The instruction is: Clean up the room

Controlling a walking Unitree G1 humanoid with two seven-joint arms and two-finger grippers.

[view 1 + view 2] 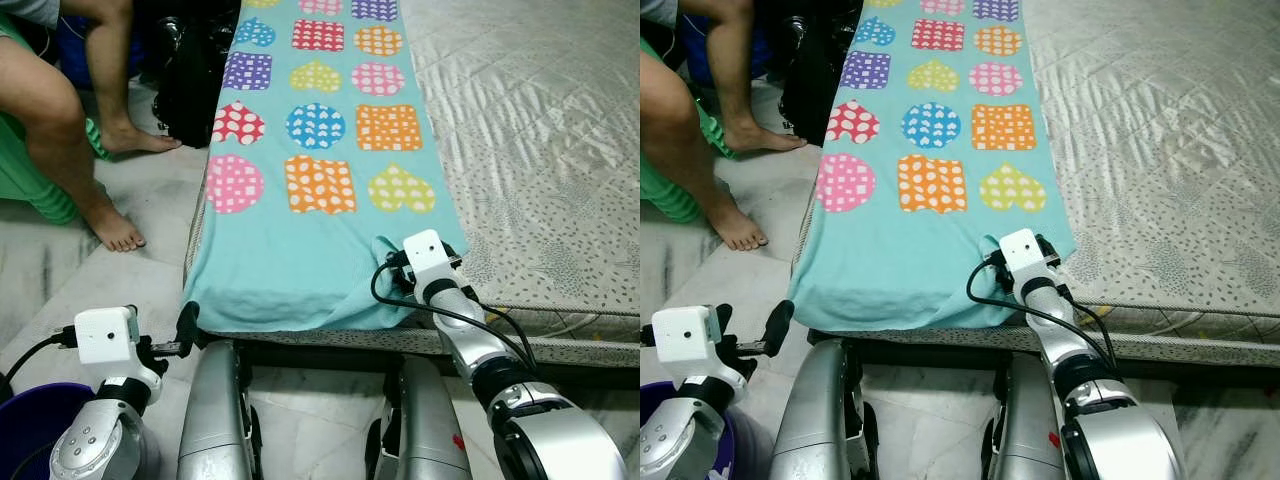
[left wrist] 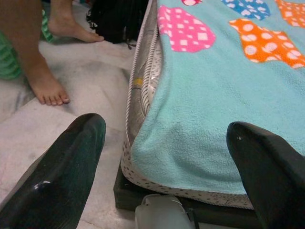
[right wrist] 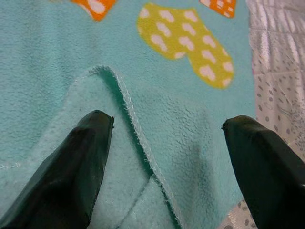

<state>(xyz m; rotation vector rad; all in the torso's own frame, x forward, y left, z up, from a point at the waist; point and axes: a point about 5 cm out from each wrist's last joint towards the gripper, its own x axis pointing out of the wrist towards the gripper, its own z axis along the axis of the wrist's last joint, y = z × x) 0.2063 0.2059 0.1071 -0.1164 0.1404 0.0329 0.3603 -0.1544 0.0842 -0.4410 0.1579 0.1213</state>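
spread along the grey quilted mattress (image 1: pixel 540 130) lies a turquoise fleece blanket with bright patterned shapes (image 1: pixel 310 230); right gripper (image 3: pixel 162 171) gapes wide over its folded corner, left gripper (image 2: pixel 167 167) spread wide near the edge.

light: bright, even | shadows: soft, faint | focus: sharp; near fingertips slightly blurred

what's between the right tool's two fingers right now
A folded-over corner of the teal blanket, its stitched hem running up the gap. The right tool is open over it; the right wrist view shows this.
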